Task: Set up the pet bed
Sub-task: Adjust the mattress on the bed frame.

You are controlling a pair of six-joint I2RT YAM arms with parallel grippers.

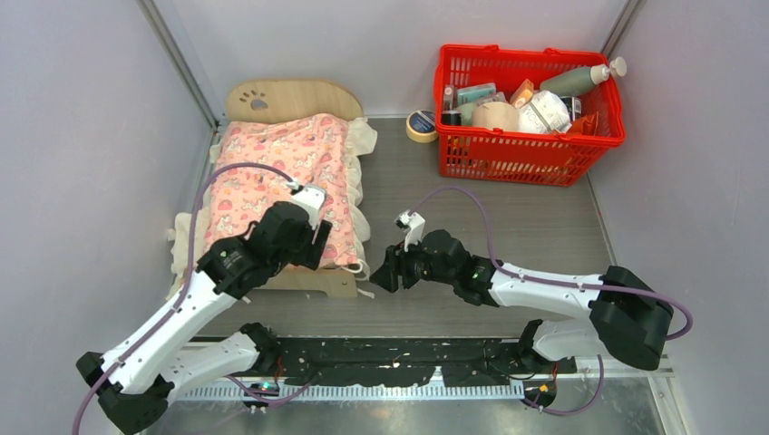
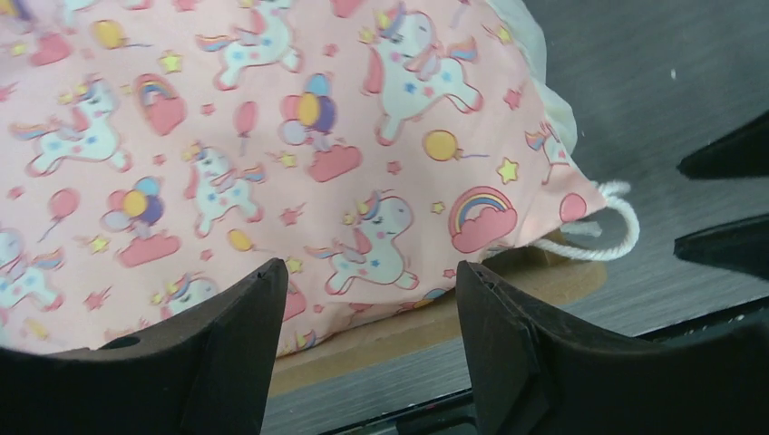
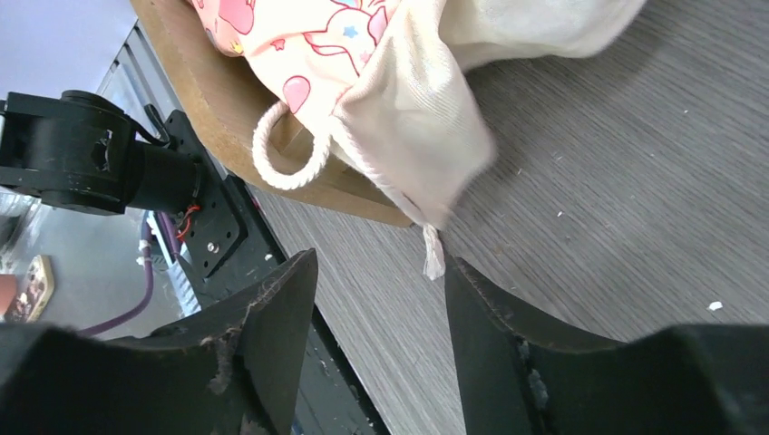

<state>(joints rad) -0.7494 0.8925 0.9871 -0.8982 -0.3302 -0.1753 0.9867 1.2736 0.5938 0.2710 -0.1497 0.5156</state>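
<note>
Two arms reach toward the pet bed point(image 1: 290, 98), which sits by the left edge of the surface point(image 1: 508, 227). Its long side runs from the far edge to the near edge, with the headboard at the far end. A pink unicorn blanket point(image 1: 281, 172) covers it. The left arm point(image 1: 181, 317) is nearer, and its jaws hang right over the foot end. The right arm point(image 1: 544, 285) has its jaws just beside the bed's near right corner, so the bed lies to their left. A red basket point(image 1: 530, 154) full of things stands in the far right corner.

From the left wrist, the jaws are apart with nothing in them, above the blanket and the wooden foot rail point(image 2: 381, 337). A white cord loop point(image 2: 598, 240) hangs off the corner.

From the right wrist, the jaws are apart too and hold nothing. The cord loop and a cream frill point(image 3: 426, 136) hang just ahead of them.
</note>
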